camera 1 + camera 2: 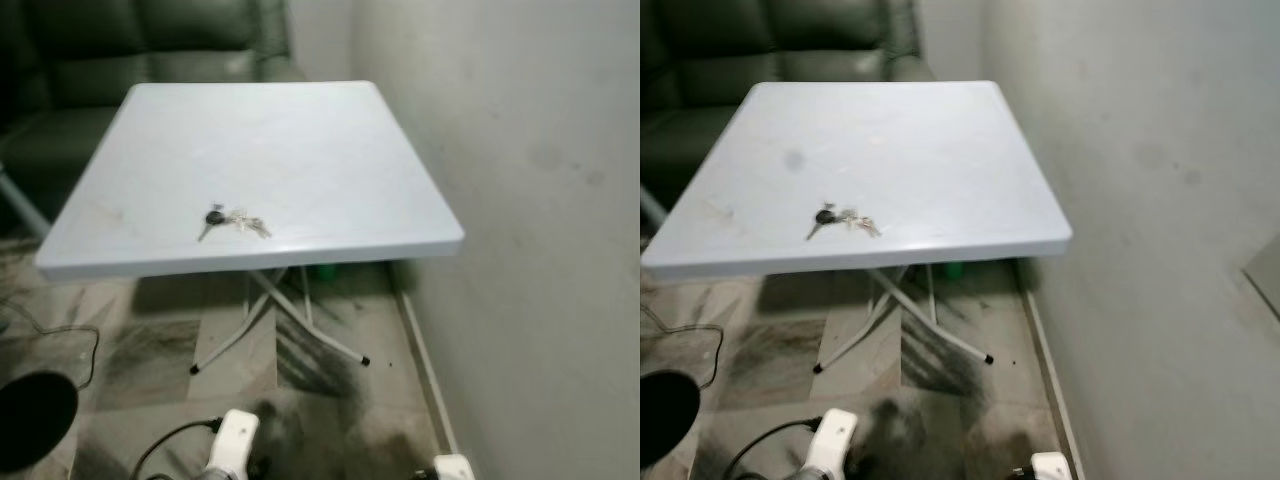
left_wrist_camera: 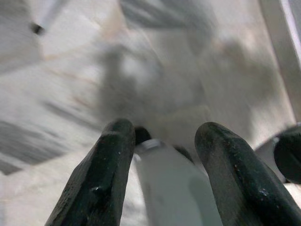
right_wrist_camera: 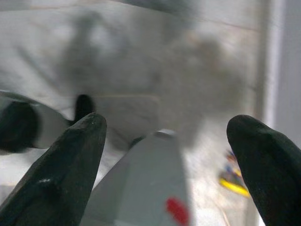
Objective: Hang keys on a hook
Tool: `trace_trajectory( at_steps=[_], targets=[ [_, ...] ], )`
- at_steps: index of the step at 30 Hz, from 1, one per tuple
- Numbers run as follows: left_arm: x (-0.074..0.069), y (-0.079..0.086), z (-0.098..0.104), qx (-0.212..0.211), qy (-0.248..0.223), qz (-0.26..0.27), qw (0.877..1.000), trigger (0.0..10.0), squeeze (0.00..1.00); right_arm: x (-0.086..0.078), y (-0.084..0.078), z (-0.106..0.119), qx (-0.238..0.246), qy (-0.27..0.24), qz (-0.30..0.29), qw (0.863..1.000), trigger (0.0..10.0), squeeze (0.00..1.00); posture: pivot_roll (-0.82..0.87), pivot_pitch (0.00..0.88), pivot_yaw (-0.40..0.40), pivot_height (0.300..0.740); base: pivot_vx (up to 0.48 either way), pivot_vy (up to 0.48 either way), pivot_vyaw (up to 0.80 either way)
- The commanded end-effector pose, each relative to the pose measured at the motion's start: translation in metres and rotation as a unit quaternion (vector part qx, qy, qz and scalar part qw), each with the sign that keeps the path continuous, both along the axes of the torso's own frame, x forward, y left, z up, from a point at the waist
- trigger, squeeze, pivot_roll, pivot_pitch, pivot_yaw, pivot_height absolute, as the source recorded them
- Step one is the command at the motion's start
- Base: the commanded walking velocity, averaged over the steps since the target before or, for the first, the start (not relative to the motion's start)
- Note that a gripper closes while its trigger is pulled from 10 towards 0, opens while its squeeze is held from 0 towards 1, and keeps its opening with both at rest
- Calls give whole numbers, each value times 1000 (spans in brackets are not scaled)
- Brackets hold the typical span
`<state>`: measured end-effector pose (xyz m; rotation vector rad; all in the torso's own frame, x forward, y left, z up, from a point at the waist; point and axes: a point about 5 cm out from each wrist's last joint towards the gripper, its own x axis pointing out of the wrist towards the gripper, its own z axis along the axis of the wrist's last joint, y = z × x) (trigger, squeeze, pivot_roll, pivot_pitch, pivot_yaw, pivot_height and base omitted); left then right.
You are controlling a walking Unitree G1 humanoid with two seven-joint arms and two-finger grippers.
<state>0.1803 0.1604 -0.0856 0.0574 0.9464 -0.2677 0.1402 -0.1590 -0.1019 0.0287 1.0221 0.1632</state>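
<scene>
A pale grey wall [image 1: 520, 200] takes the right of the frame, and I see no hook on it here. Left of it, across the upper middle, stands a square white plastic folding table [image 1: 300, 140]. Near its front edge, left of centre, lies the small bunch of metal keys with a black fob [image 1: 232, 221], flat and untouched. My left gripper [image 2: 162, 141] hangs low over the tiled floor, fingers moderately apart, empty; my right gripper [image 3: 164, 141] hangs likewise, spread wide, since nothing is yet grasped.
</scene>
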Motion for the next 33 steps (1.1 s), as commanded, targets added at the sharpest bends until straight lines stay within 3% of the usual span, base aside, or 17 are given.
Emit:
trace_trajectory(
  at_steps=[1, 8, 13, 15, 16, 19, 20, 23, 25, 30, 31, 33],
  targets=[
    [1, -10, 0, -12, -4, -2, 1000, 10000, 0, -7, -11, -2, -13, 15, -8, 1000, 10000, 0, -151, 0, -10, 724, 0, 0, 800],
    [7, -13, 4, 14, -32, -46, 998, 10000, 0, 0, -13, 1, -19, -9, -4, 1000, 10000, 0, -151, 0, -6, 724, 0, 0, 571],
    [25, -21, 16, 8, -90, -78, 993, 10000, 0, 31, -17, 16, -14, -76, -3, 997, 10000, 0, -157, 0, 0, 724, 0, 0, 0],
    [28, -22, 18, 7, -99, -79, 992, 10000, 0, 35, -17, 18, -15, -84, -2, 996, 10000, 0, -157, 0, 0, 724, 0, 0, 0],
    [38, -22, 25, -1, -125, -69, 990, 10000, 0, 47, -18, 25, -19, -113, 4, 993, 10000, 0, -157, 0, 0, 724, 0, 0, 0],
    [55, -24, 38, -20, -164, -49, 985, 10000, 0, 63, -19, 35, -19, -153, 10, 988, 10000, 0, -150, 0, -3, 724, 0, 0, 0],
    [68, -26, 49, -37, -196, -37, 979, 10000, 0, 74, -18, 43, -14, -183, 10, 983, 10000, 0, -148, 0, -4, 724, 0, 0, 0],
    [82, -27, 62, -58, -231, -19, 971, 10000, 0, 87, -17, 53, -8, -218, 10, 976, 10000, 0, -146, 0, -4, 724, 0, 0, 0],
    [101, -29, 81, -82, -277, 3, 957, 10000, 0, 106, -13, 69, 4, -269, 8, 963, 10000, 0, -147, 0, -3, 724, 0, 0, 0],
    [119, -32, 102, -107, -323, 32, 940, 10000, 0, 121, -8, 84, 16, -311, 13, 950, 10000, 0, -148, 0, 0, 724, 0, 0, 0],
    [132, -37, 119, -125, -354, 37, 926, 10000, 0, 127, -4, 91, 19, -332, 22, 943, 10000, 0, -146, 0, 2, 724, 0, 0, 0],
    [139, -40, 129, -134, -373, 36, 918, 10000, 0, 130, -2, 95, 23, -344, 25, 938, 10000, 0, -146, 0, 2, 724, 0, 0, 0]
  ],
)
